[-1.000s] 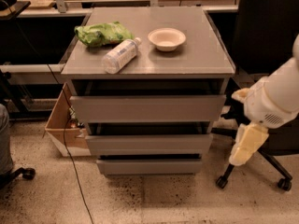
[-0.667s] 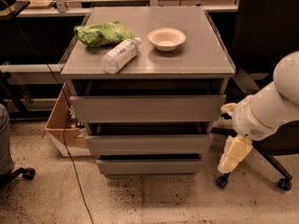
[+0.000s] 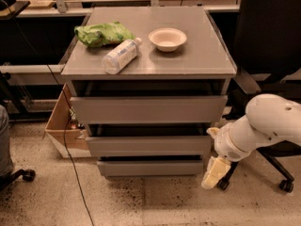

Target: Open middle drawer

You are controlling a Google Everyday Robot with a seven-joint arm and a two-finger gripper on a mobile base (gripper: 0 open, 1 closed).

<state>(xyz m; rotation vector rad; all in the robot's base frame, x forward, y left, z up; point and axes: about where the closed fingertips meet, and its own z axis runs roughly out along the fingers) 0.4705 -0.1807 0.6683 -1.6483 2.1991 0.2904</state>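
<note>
The grey metal cabinet [image 3: 221, 65] has three drawers. The middle drawer [image 3: 148, 146] is the second one, a wide shallow flat front with no handle, with a dark gap above it. My white arm comes in from the right. My gripper [image 3: 214, 174], cream-coloured, hangs down at the cabinet's lower right, just right of the lowest drawer [image 3: 149, 168] and below the middle drawer's right end. It touches no drawer.
On the cabinet top lie a green bag [image 3: 102, 33], a plastic bottle [image 3: 121, 55] on its side and a white bowl [image 3: 167, 38]. A cardboard box [image 3: 62, 125] stands at the left, a cable [image 3: 70, 164] runs down the floor, and a black wheeled chair [image 3: 273, 41] stands right.
My arm and gripper have moved left and downward, from beside the chair toward the cabinet's lower right corner. The drawers have not moved.
</note>
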